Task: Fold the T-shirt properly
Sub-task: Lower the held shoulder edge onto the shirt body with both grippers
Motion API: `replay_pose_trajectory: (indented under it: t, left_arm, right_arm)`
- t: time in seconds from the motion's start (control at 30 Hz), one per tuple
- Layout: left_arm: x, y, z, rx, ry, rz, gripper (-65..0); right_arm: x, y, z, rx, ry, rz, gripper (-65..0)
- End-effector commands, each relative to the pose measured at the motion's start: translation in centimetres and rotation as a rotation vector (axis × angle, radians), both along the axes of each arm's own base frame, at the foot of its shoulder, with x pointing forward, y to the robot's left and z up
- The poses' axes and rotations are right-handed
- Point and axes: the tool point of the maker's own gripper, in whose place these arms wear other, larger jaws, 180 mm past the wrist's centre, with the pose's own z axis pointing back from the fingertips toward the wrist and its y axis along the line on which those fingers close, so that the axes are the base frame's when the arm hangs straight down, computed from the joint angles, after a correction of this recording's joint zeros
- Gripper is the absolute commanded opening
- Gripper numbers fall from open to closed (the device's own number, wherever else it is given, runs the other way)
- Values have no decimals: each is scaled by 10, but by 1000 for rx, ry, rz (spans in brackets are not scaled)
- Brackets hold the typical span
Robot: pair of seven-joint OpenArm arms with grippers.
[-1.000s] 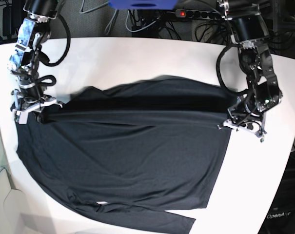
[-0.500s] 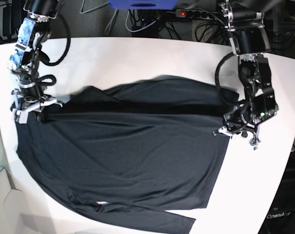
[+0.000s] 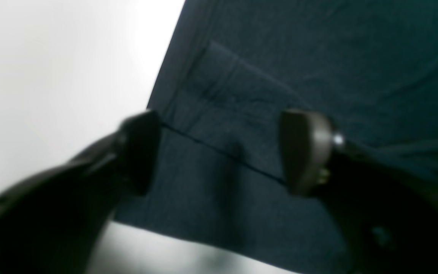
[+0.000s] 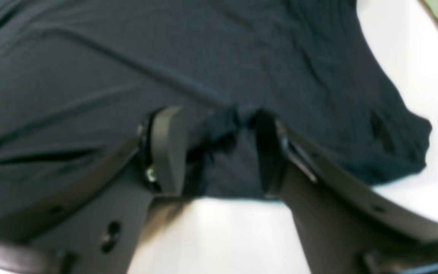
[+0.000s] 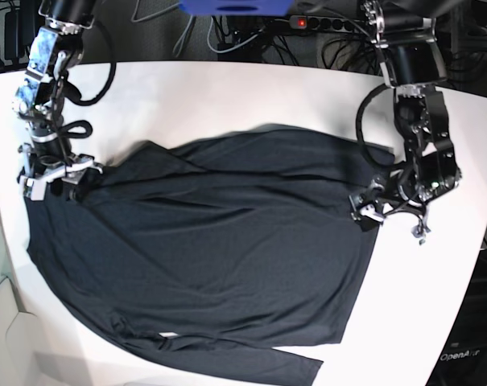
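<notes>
Pincers, left pincer [image 3: 219, 152] and right pincer [image 4: 219, 150], stand spread over the T-shirt [image 5: 219, 257], gripping nothing.

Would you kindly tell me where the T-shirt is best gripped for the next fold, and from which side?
Probably the T-shirt is best pinched at its two far corners, where the left gripper and right gripper stand open. Each approaches from the bare table outside the cloth, since the hem edge lies flat and exposed there.
</notes>
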Motion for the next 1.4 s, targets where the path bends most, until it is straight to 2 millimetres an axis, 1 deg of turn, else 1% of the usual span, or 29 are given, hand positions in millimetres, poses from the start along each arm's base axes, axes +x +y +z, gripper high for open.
replay_pose_trajectory:
  t: [0.0, 0.07, 0.13, 0.17, 0.3, 0.37, 0.43, 0.53, 0.63, 0.73, 0.87, 1.03, 1.1, 1.2, 1.27, 1.37]
  left_arm:
    - [10, 3, 21, 18, -69, -3, -81]
    - [6, 1, 26, 24, -84, -9, -58]
    - [3, -1, 28, 27, -92, -13, -64]
    - [-2, -2, 25, 27, -84, -15, -69]
    - [-27, -3, 0, 24, -12, -20, -119]
    - [-43, -2, -14, 26, 25, -20, -146]
    - [-57, 1, -23, 34, 58, -21, -167]
    - [-74, 3, -35, 41, 100, -23, -174]
    - [-85, 3, -43, 44, 128, -23, -175]
    - [-93, 2, -50, 41, 153, -26, -175]
    - [-96, 0, -58, 31, 175, -21, -175]
    - [-99, 1, -59, 28, 179, -17, -175]
    - [-108, 3, -65, 31, 205, -16, -175]
    - [-114, 3, -73, 25, 231, -13, -177]
    - [-116, 2, -80, 15, 245, -6, -178]
    - [-117, 5, -93, 18, 238, 16, -179]
  right_arm:
    - [7, -5, 16, -20, -56, -1, -329]
    - [6, -5, 16, -20, -55, -1, -329]
    - [6, -5, 15, -19, -53, -3, -329]
    - [5, -5, 15, -19, -52, -5, -329]
    - [-5, -7, 8, -22, -31, -9, -329]
    - [-9, -16, 8, -26, -27, -31, -329]
    - [-13, -23, 8, -30, -23, -52, -327]
    - [-22, -30, 3, -32, -7, -73, -327]
    - [-26, -32, 0, -32, 1, -77, -327]
    - [-31, -32, -4, -31, 14, -78, -328]
    - [-31, -31, -5, -30, 18, -76, -329]
    - [-31, -31, -5, -30, 18, -76, -329]
    - [-31, -31, -5, -30, 18, -76, -329]
    - [-31, -32, -5, -32, 18, -76, -329]
    - [-31, -31, -5, -30, 18, -76, -329]
    - [-31, -31, -5, -30, 18, -75, -329]
